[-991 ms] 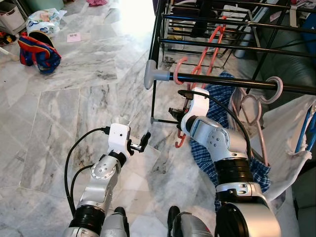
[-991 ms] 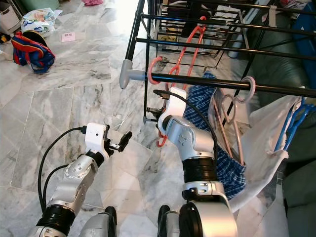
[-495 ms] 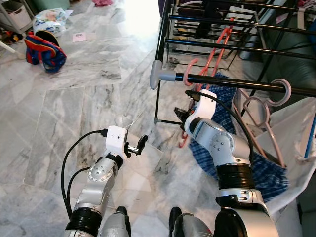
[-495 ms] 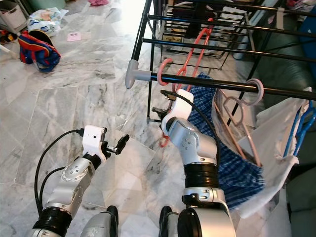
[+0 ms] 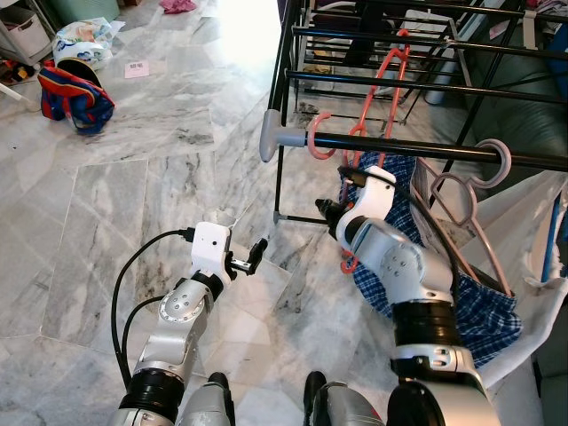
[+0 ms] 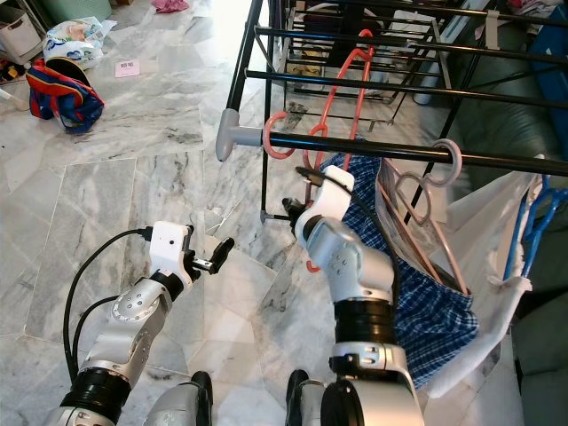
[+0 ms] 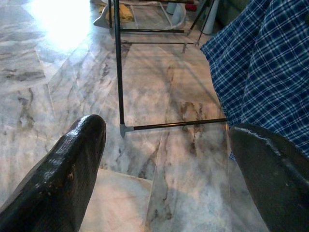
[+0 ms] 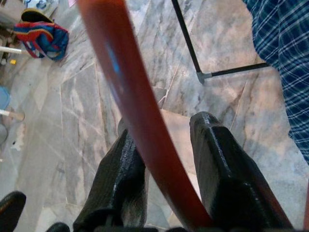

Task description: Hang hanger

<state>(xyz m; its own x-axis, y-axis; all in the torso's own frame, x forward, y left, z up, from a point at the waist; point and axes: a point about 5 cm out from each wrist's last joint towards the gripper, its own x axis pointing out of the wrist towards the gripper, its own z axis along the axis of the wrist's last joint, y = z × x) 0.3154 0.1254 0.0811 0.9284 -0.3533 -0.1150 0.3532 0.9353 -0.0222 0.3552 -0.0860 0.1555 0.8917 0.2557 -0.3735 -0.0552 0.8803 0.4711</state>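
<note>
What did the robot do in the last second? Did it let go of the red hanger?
It isn't gripping it now. The right claw is open with the red hanger lying across it, its hook over the rail. The right arm drew back a little from the rack's left end, taking the hanger's lower end along. The camera shifted too. The left claw stayed open and empty above the floor, and the pink hanger hangs as before.
</note>
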